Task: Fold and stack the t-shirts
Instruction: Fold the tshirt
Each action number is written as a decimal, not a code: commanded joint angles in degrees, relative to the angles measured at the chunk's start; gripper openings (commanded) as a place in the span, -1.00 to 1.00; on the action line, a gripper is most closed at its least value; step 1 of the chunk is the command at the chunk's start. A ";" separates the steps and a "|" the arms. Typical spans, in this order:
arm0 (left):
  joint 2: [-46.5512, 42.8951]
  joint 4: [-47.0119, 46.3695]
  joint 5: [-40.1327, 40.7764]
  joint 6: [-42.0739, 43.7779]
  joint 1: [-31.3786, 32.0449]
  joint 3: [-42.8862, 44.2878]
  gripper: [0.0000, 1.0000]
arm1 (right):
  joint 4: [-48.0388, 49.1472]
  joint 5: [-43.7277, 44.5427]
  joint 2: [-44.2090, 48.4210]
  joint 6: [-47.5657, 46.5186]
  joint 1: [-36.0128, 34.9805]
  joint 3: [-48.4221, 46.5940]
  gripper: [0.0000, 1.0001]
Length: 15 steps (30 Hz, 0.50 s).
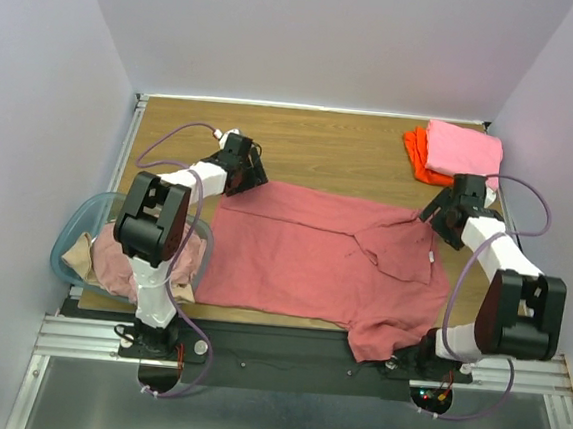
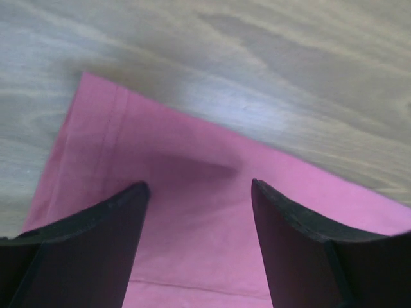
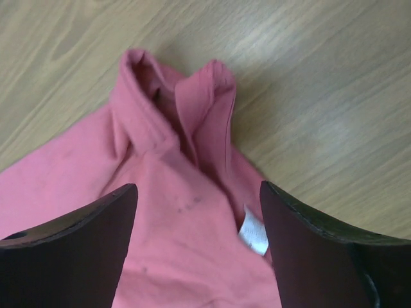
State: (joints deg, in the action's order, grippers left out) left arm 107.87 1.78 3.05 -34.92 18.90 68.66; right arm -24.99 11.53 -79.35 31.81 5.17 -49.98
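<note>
A large salmon-red t-shirt (image 1: 312,262) lies spread across the wooden table, its lower right part bunched over the front edge. My left gripper (image 1: 249,181) is open just above the shirt's far left corner (image 2: 192,192). My right gripper (image 1: 432,215) is open above the shirt's far right corner, where the cloth (image 3: 167,192) is folded and a white label (image 3: 253,234) shows. A folded bright pink shirt (image 1: 463,150) lies on an orange one (image 1: 417,156) at the far right. Pale pink and beige shirts (image 1: 112,259) sit in the basket.
A translucent blue-green basket (image 1: 68,246) stands at the table's left edge beside the left arm. Grey walls close the table on three sides. A metal rail runs along the front edge.
</note>
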 commanded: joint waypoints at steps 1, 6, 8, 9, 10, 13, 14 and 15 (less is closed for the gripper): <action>0.32 -1.08 -0.24 0.90 -0.61 1.74 0.57 | 3.63 3.16 -5.35 -2.36 -0.25 -3.72 0.59; 1.11 -1.43 0.11 0.55 -1.75 -0.19 0.58 | 6.62 3.15 -9.24 -2.19 -0.25 -4.60 0.33; 1.11 -1.43 0.29 0.20 -2.02 -1.07 0.58 | 7.41 1.84 -10.29 -2.54 -0.25 -5.74 0.28; 1.11 -1.52 0.46 0.03 -2.11 -1.42 0.58 | 7.76 1.31 -11.25 -2.63 -0.25 -5.92 0.25; 1.11 -1.52 0.55 0.11 -2.20 -1.60 0.58 | 8.11 0.43 -11.70 -2.72 -0.25 -6.18 0.20; 0.85 -1.52 1.08 -0.06 -2.37 -2.74 0.58 | 8.38 1.04 -13.19 -2.37 -0.25 -7.06 0.01; 0.67 -1.52 1.69 -0.06 -2.37 -3.01 0.57 | 8.30 1.30 -13.55 -2.20 -0.25 -7.15 -0.06; 0.41 -1.52 2.13 -0.50 -2.46 -3.18 0.57 | 8.29 2.26 -13.72 -1.85 -0.25 -7.07 -0.24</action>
State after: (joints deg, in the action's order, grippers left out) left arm 109.06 -1.17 3.07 -35.03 16.86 67.83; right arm -20.32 12.34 -92.36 29.74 5.17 -54.72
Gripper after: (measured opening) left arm 0.789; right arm 0.483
